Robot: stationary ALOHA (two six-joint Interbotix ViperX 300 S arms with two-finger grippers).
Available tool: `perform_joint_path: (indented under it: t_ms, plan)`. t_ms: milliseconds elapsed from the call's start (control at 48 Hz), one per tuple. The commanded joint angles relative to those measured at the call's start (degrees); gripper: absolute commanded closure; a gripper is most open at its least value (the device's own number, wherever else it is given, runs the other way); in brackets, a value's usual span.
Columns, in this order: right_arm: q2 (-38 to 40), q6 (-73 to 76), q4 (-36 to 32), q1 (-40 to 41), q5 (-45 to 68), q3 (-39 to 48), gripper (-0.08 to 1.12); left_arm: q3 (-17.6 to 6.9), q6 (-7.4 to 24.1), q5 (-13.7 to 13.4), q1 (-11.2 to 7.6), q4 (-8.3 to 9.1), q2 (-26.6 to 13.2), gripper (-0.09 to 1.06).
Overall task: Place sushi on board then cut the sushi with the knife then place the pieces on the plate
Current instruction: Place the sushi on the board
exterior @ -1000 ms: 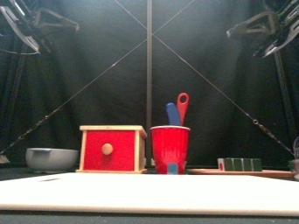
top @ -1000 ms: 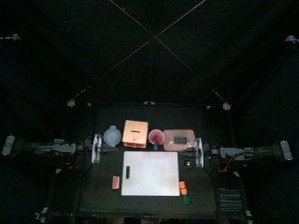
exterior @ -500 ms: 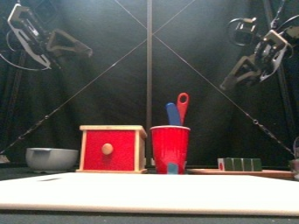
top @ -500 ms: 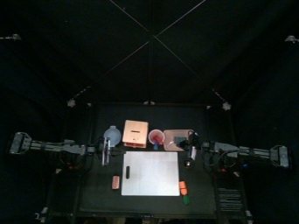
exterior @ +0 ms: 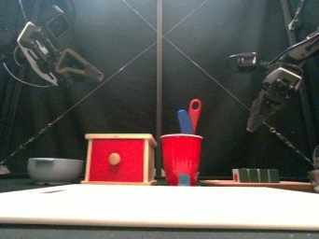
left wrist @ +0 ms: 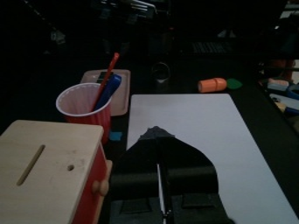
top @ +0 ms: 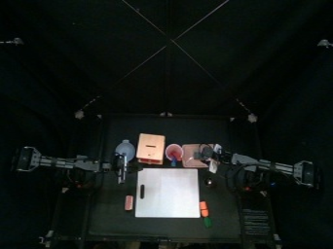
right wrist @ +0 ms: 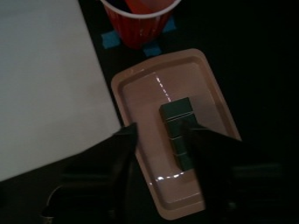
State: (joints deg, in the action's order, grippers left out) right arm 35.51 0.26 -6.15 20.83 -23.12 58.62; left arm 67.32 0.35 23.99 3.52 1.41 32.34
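"Sushi roll (right wrist: 179, 131) first: where did it lie?"

"On the pink tray (right wrist: 146, 96), as 1 row of dark green blocks along the tray's length. The tray sat toward the desk's (top: 104, 209) back right corner, between the red cup (exterior: 182, 159) and the right edge."

"And the right gripper (right wrist: 169, 136)?"

"Released, its 2 jaws spread wide. It hung above the tray, well clear of the roll and touching nothing."

"What about the left gripper (left wrist: 156, 138)?"

"Clenched on nothing, the 2 jaws pressed together. It was held high over the desk's left side, near the wooden box (exterior: 121, 159) with the red drawer front."

"Where were the knives?"

"Both stood upright in the red cup, the blue knife (exterior: 185, 121) beside the red knife (exterior: 195, 110). The cup stood just right of the box, along the back."

"And the board?"

"The white cutting board (top: 170, 192) lay bare at the middle of the front edge. The blue-grey bowl (exterior: 55, 169) sat left of the box. 1 orange toy (top: 129, 202) lay just off the board's left side, and 2 more small toys, orange (top: 204, 207) and green (top: 205, 220), lay by its right front corner."
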Motion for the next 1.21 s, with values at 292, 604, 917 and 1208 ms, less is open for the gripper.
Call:
perform_joint_path:
  t_ms: [292, 604, 917, 1208]
  plan:
    - [-7.0, -0.6, -4.5, 4.2, -1.3, -3.5, 0.0, -1.6, 0.1, 0.6, 0.62, -0.09, -1.3, 0.99]
    - [-12.5, -10.0, 0.0, 8.8, -1.0, -4.3, 0.0, -1.4, 0.0, 0.6, 0.62, -0.09, -1.3, 0.99]
    - [-18.6, -24.0, 9.8, 12.7, -0.1, -5.1, 0.0, -1.3, -0.2, 0.6, 0.62, -0.09, -1.3, 0.99]
    - [-24.3, -28.5, 12.6, 14.2, 1.4, -5.9, 0.01, -1.2, -0.2, 0.6, 0.7, -0.7, -1.3, 0.99]
